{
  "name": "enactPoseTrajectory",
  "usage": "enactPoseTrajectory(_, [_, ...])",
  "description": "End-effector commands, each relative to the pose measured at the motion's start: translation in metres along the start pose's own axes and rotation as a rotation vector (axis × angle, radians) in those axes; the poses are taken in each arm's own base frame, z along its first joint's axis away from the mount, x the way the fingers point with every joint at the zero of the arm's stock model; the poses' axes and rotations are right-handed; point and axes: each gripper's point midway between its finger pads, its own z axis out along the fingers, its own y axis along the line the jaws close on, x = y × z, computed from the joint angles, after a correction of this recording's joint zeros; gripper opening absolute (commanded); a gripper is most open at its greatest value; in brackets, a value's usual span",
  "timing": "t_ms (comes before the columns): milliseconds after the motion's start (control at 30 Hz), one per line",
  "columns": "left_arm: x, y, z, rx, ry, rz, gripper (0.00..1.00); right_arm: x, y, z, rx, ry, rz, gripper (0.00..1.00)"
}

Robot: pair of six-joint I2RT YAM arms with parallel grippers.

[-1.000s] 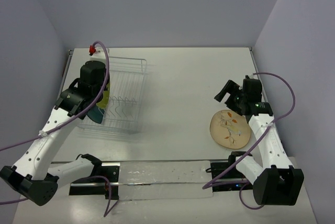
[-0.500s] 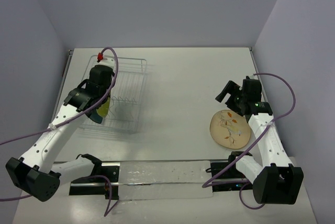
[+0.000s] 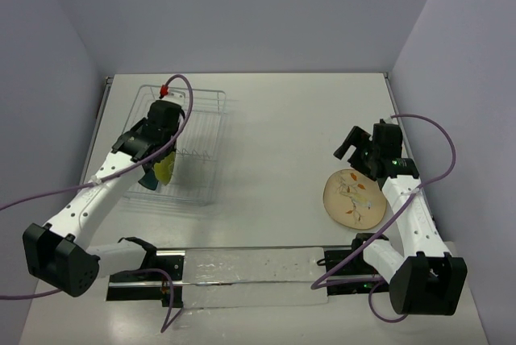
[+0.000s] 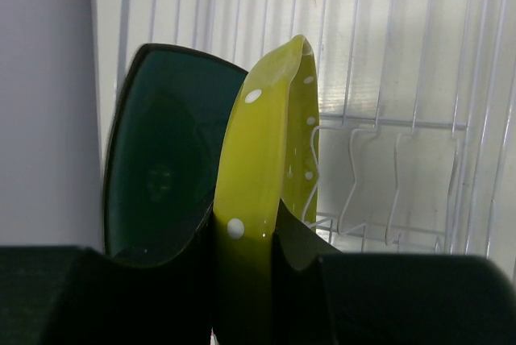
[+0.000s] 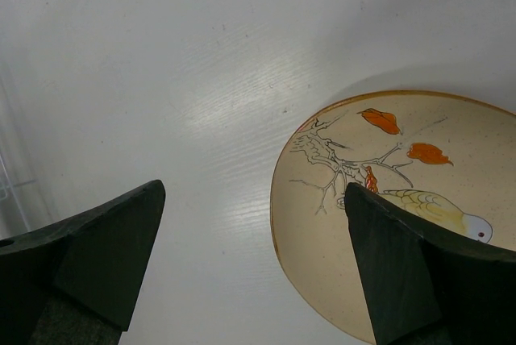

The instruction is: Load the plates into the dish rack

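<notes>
The yellow-green plate [image 4: 266,160] is glossy glazed ceramic; the teal plate [image 4: 161,151] shines like dark glass. The rack [image 4: 403,79] is smooth white-coated wire. The cream plate [image 5: 403,192] looks duller, faintly speckled. The worktop [image 5: 161,63] is finely grained, with a soft sheen.

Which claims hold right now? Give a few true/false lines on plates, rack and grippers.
1. The left gripper is shut on the yellow-green plate. True.
2. The cream plate stands in the dish rack. False: it lies flat on the table, near the right gripper.
3. The right gripper is open and holds nothing. True.
4. The teal plate lies flat on the table. False: it stands on edge at the rack, beside the yellow-green plate.
</notes>
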Motion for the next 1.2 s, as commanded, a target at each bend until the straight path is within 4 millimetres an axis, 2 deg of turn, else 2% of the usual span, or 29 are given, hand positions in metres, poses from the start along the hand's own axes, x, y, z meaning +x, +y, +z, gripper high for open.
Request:
enactPoseTrajectory(0, [-0.017,0.002,0.008,-0.017,-0.061,-0.050,0.00,-0.005,-0.007,0.000,0.024,-0.033,0.001,1.00])
enactPoseTrajectory(100, [-0.003,-0.003,0.014,-0.014,-0.010,-0.053,0.00,-0.005,-0.009,0.001,0.037,-0.033,0.006,1.00])
enactPoseTrajectory(267, [0.007,-0.012,0.021,-0.004,0.023,-0.074,0.02,-0.005,-0.010,0.003,0.045,-0.027,0.020,1.00])
enactPoseTrajectory(433, [0.008,-0.020,0.024,0.029,0.018,-0.086,0.43,-0.001,-0.010,0.008,0.034,-0.010,0.035,1.00])
enactPoseTrajectory(567, [0.008,-0.019,0.023,0.028,0.021,-0.096,0.60,-0.002,-0.014,0.008,0.055,-0.010,0.051,1.00])
enactPoseTrajectory(667, [0.002,-0.015,0.019,0.016,0.007,-0.118,0.69,-0.004,-0.016,0.007,0.064,-0.015,0.061,1.00])
enactPoseTrajectory(833, [-0.014,-0.008,0.002,0.026,-0.037,-0.176,0.85,-0.005,-0.020,0.004,0.076,-0.025,0.081,1.00])
enactPoseTrajectory(967, [-0.036,0.003,-0.022,0.040,-0.106,-0.259,0.96,-0.007,-0.026,0.001,0.093,-0.043,0.101,1.00])
enactPoseTrajectory(1067, [-0.069,0.015,-0.047,0.063,-0.195,-0.359,0.99,-0.008,-0.039,-0.001,0.130,-0.056,0.125,1.00])
enactPoseTrajectory(1133, [-0.083,0.011,-0.057,0.120,-0.225,-0.404,0.99,-0.009,-0.053,-0.002,0.159,-0.070,0.167,1.00])
enactPoseTrajectory(1167, [-0.098,0.008,-0.066,0.163,-0.259,-0.435,0.99,-0.006,-0.064,-0.002,0.181,-0.072,0.207,1.00])
